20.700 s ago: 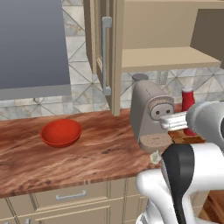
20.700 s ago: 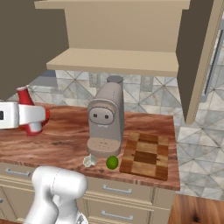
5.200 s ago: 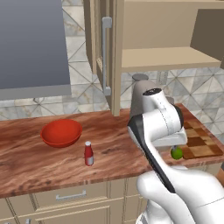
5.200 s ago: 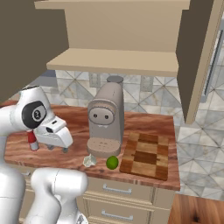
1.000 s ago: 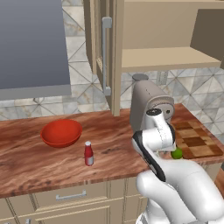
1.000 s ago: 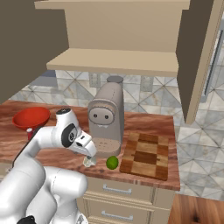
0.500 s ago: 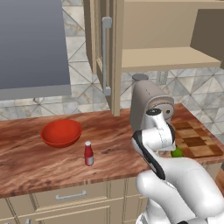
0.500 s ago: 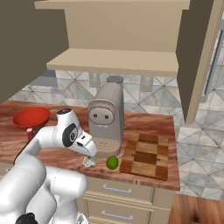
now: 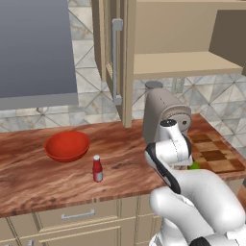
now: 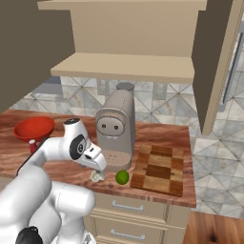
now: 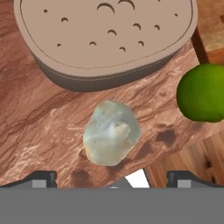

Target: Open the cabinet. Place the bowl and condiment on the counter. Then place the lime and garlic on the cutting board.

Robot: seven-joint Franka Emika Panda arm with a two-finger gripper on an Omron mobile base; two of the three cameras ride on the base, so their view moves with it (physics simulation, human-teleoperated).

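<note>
Tool (image 11: 112,177) (jaws wide) above garlic (image 11: 112,138) near counter (image 11: 39,127) edge.

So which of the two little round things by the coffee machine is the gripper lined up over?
The garlic, the pale lumpy bulb centred between the open gripper's tips. The green lime sits off to one side, nearer the cutting board.

Beige coffee machine (image 10: 116,128) upright, just beyond gripper; its perforated drip tray (image 11: 105,33) faces forward. Drawers (image 9: 77,216) below. Grey hood (image 9: 36,48) far left.
</note>
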